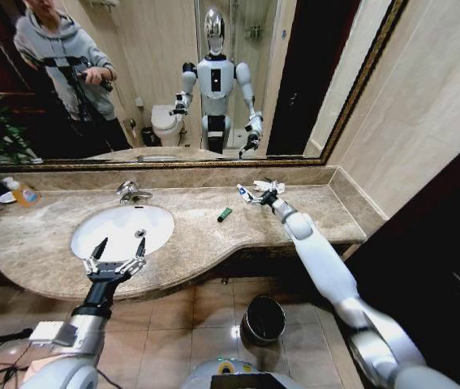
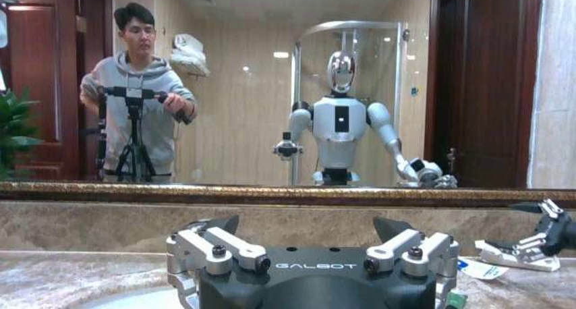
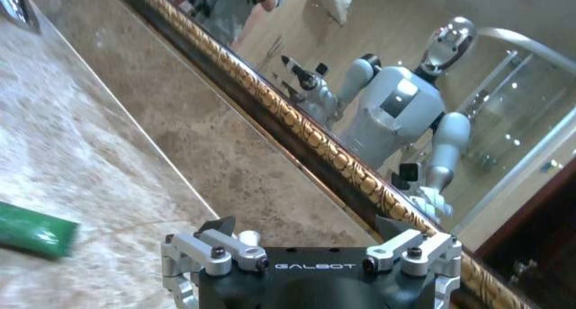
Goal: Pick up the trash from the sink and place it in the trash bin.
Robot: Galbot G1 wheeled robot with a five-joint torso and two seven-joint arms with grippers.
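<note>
Meanwhile your right gripper (image 1: 260, 191) reached to the counter's (image 1: 311, 215) back edge by the mirror, open near a white tube (image 1: 247, 193); the green stick (image 1: 225, 214) lay mid-counter. Your left gripper (image 1: 116, 250) hung spread over the sink's (image 1: 124, 227) front rim. The bin (image 1: 263, 319) stood on the floor below.

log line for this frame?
left claw: open, over sink rim | right claw: at white packet, back counter | green stick: on counter

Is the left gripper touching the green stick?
Apart. In the head view the left gripper hangs open over the sink, while the green stick lies on the counter well away.
</note>
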